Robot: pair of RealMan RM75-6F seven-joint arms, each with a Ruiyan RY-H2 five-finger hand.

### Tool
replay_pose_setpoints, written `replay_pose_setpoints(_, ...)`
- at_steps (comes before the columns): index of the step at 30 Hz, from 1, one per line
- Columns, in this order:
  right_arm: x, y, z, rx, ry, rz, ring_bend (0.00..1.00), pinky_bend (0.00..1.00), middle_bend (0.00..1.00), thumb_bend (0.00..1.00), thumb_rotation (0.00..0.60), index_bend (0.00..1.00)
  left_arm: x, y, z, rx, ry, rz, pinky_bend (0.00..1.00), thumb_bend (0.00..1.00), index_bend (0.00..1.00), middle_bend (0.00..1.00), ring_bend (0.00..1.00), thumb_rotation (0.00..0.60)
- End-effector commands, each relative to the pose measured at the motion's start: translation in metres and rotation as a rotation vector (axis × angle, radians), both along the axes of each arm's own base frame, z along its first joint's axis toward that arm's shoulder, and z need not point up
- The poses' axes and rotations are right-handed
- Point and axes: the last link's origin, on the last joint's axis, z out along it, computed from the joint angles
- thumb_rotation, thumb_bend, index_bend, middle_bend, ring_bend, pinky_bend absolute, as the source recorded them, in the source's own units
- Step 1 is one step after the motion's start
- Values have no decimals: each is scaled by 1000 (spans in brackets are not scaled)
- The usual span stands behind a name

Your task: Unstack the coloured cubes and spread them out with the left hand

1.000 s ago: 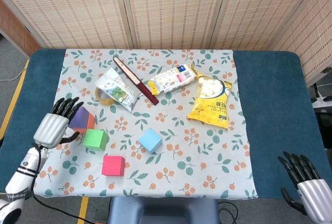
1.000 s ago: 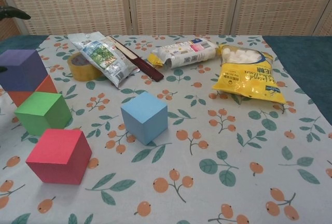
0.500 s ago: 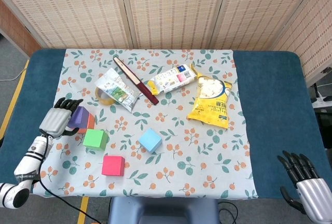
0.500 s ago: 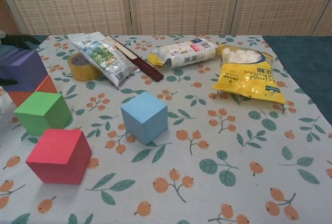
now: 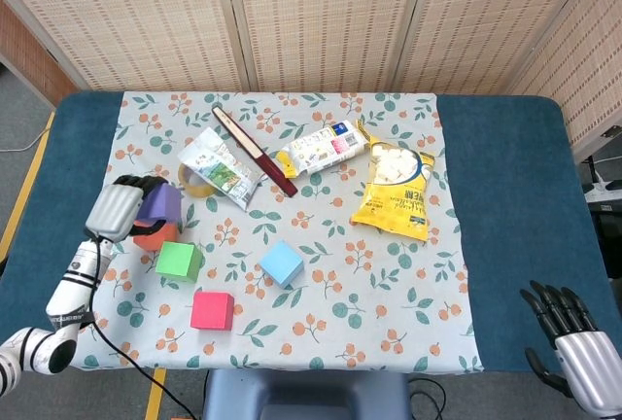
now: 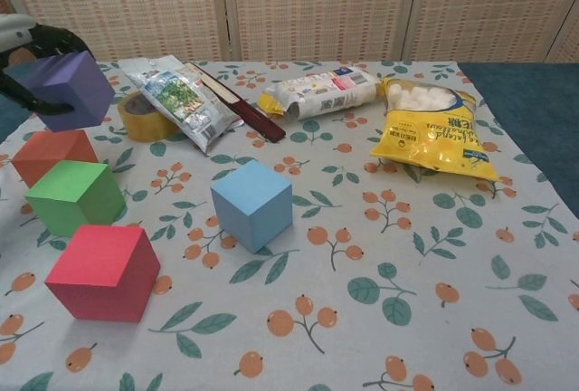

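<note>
Gripping tilted purple cube (image 6: 61, 89), left hand (image 5: 117, 208)

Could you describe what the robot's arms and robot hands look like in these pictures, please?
Each robot hand, left and right, has a ribbed silver-grey back and black fingers. The left forearm is white with black bands at its segments, and a thin black cable runs along it. Only the right hand shows at the frame's lower corner, so the look of its arm cannot be told.
</note>
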Motion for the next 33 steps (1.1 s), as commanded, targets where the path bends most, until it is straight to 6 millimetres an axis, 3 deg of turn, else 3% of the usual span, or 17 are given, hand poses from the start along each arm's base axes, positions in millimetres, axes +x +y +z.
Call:
replay_pose_setpoints(1, 0, -2, 0, -2, -15, -3, 0, 0, 0, 334, 600, 0, 30, 3, -28, -59, -16, -86, 287, 490, 540, 634, 539, 600)
replay_pose_setpoints(6, -3, -7, -2, 7, -32, -14, 0, 0, 0, 333, 600, 0, 57, 7, -79, -143, 9, -126, 296, 487, 541, 628, 535, 600)
replay_pose_setpoints(10, -4, -10, 0, 9, -50, -16, 0, 0, 0, 333, 600, 0, 58, 13, -111, -178, 54, -108, 265, 475, 532, 619, 500, 600)
replay_pose_setpoints(12, -4, -10, 2, 8, -55, -16, 0, 0, 0, 333, 600, 0, 55, 15, -118, -161, 90, -111, 227, 457, 496, 583, 451, 600)
replay_pose_setpoints(13, -5, -10, 2, 6, -56, -16, 0, 0, 0, 333, 600, 0, 52, 16, -119, -156, 101, -109, 204, 436, 398, 506, 396, 600)
replay_pose_setpoints(15, -5, -10, 2, 6, -56, -19, 0, 0, 0, 333, 600, 0, 46, 17, -117, -162, 122, -91, 183, 416, 185, 326, 292, 600)
replay_pose_setpoints(16, -6, -9, 2, 8, -57, -21, 0, 0, 0, 333, 600, 0, 44, 18, -115, -172, 121, -76, 161, 404, 52, 160, 185, 600)
replay_pose_setpoints(18, -5, -9, 3, 6, -59, -19, 0, 0, 0, 334, 600, 0, 42, 18, -109, -196, 104, -49, 128, 385, 0, 21, 50, 600)
replay_pose_setpoints(23, -4, -8, 3, -6, -55, -12, 0, 0, 0, 333, 600, 0, 38, 9, -96, -228, 97, -30, 71, 356, 0, 0, 0, 600)
replay_pose_setpoints(28, -2, -4, 2, -5, -45, 5, 0, 0, 0, 334, 600, 0, 39, -7, -60, -157, 122, -81, 66, 345, 0, 0, 0, 600)
replay_pose_setpoints(31, -2, -4, 2, -6, -41, 7, 0, 0, 0, 333, 600, 0, 39, -13, -49, -141, 119, -85, 59, 341, 0, 0, 0, 600)
replay_pose_setpoints(33, -1, -4, 2, -11, -38, 11, 0, 0, 0, 334, 600, 0, 37, -30, -28, -107, 114, -101, 44, 341, 0, 0, 0, 600)
